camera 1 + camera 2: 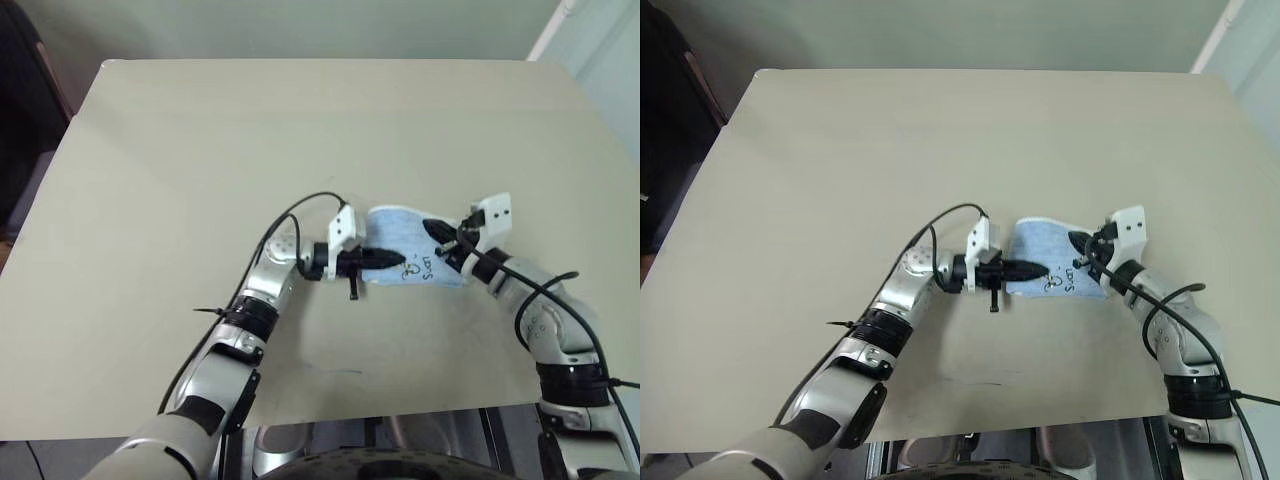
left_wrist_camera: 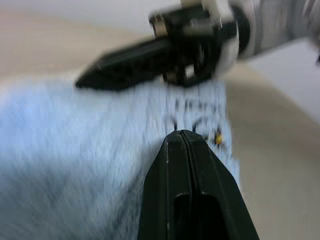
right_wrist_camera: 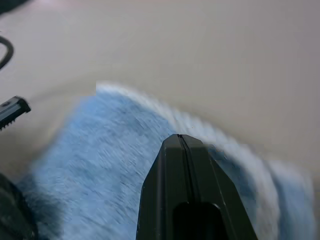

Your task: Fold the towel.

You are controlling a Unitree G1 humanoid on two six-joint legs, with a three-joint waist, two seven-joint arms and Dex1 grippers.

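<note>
Towel point(image 1: 410, 250) near table point(image 1: 200, 150) middle, far side open.

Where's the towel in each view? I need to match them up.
Left eye: towel between both grippers, near the table's middle.
Right eye: same spot.
Left wrist: beyond the shut fingers.
Right wrist: under the shut fingers.
Shared landmark: dark logo.

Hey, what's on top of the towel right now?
Both shut pincers hover above the light-blue towel: the left pincer from its left edge, the right pincer from its right. A dark logo shows between them. Whatever lies beneath the cloth is covered.
</note>
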